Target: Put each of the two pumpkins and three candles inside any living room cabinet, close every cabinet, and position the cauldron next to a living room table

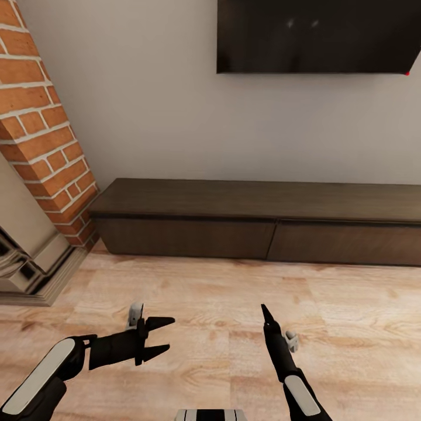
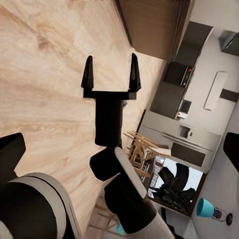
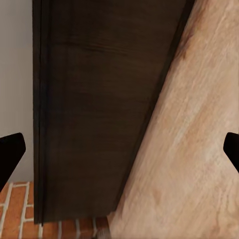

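Observation:
The long dark-brown cabinet [image 1: 257,234] runs along the wall ahead, and its flat fronts sit flush and shut. My left gripper [image 1: 169,333] hovers over the plank floor short of it, open and empty, pointing right. My right gripper [image 1: 265,310] points toward the cabinet, edge-on in the head view. The left wrist view shows the right gripper [image 2: 110,74] open with nothing between its fingers. In the right wrist view the cabinet front [image 3: 99,99] lies ahead between the wide-spread fingertips [image 3: 10,152]. Pumpkins, candles, cauldron and table are out of view.
A red-brick fireplace [image 1: 41,134] with a stepped hearth [image 1: 35,275] stands at the left, close to the cabinet's end. A dark TV [image 1: 318,35] hangs on the wall above. Light wood floor [image 1: 234,280] lies between me and the cabinet.

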Controlling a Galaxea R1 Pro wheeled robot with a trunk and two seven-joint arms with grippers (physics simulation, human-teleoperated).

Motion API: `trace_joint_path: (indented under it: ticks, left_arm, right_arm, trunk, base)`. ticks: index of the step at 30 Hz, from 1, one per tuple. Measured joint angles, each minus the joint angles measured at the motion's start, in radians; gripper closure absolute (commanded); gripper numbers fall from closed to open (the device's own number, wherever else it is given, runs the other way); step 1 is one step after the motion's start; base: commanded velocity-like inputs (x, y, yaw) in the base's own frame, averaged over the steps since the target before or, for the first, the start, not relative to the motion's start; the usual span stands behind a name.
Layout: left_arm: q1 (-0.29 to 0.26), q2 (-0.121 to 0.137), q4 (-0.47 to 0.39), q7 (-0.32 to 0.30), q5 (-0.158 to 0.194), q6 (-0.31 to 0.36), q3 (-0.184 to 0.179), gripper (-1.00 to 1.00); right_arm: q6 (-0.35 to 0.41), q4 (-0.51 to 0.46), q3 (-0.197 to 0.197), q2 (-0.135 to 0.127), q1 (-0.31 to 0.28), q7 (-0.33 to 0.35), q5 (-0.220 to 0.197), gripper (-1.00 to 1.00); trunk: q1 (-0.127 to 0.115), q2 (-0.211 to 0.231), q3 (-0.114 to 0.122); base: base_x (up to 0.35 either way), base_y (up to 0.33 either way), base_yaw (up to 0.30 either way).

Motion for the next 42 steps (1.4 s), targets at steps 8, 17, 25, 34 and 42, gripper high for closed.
trace_joint_path:
  ticks: [8,17,25,34,42]
  left_arm:
    - [0.008,0.000,0.000,0.000,0.002,0.000,0.000,-1.00]
    - [0.008,0.000,0.001,0.000,0.002,0.000,0.000,-1.00]
    - [0.008,0.001,0.001,0.000,0.003,0.000,0.000,-1.00]
    - [0.019,0.003,0.000,-0.098,0.008,0.000,0.000,-1.00]
    - [0.022,0.003,0.001,-0.107,0.009,0.000,0.000,-1.00]
  right_arm:
    - [0.000,0.002,0.000,0.000,0.000,0.002,0.000,-1.00]
    - [0.011,0.003,-0.003,0.000,0.000,0.002,-0.001,-1.00]
    - [0.043,0.003,0.001,-0.001,0.000,0.002,-0.077,-1.00]
    - [0.086,0.003,0.002,-0.001,0.000,0.089,-0.084,-1.00]
    - [0.084,0.003,0.002,-0.001,0.000,0.098,-0.082,-1.00]
  trunk:
    - [0.000,0.000,0.000]
    - [0.000,0.000,0.000]
    - [0.000,0.000,0.000]
    - [0.000,0.000,0.000]
    - [0.000,0.000,0.000]
  base:
    - [0.329,0.000,0.000]
    - [0.343,0.002,0.000]
    - [0.343,0.104,0.000]
    - [0.332,0.153,0.000]
    - [0.100,0.065,0.000]
